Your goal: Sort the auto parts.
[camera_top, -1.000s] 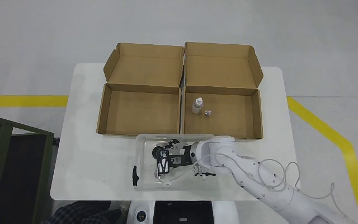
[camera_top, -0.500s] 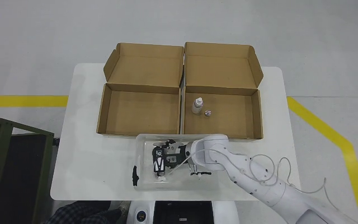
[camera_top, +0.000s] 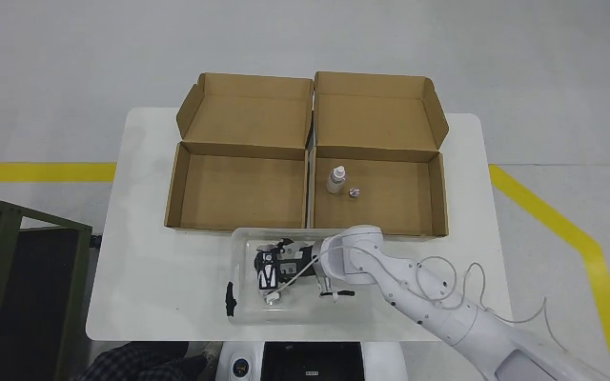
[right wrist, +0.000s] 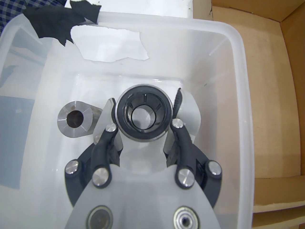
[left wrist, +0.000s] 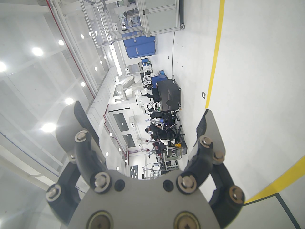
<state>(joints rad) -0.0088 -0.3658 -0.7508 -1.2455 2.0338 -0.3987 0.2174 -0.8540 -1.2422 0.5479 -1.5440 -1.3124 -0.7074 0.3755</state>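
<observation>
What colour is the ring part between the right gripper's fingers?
The ring is black with a silvery rim, clearest in the right wrist view.

A factory hall: yellow floor line [left wrist: 215,48], framed machine enclosure [left wrist: 143,8], high ceiling lights [left wrist: 37,51].

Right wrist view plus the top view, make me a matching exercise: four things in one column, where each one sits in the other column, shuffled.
Things:
1. black ring
2. metal cylinder
3. small bottle
4. black tape

Places:
A. in a cardboard box
B. stuck on the clear bin at its rim
C. held by the right gripper
D. lying in the clear bin, beside the right gripper

Pairs: 1-C, 2-D, 3-A, 4-B
</observation>
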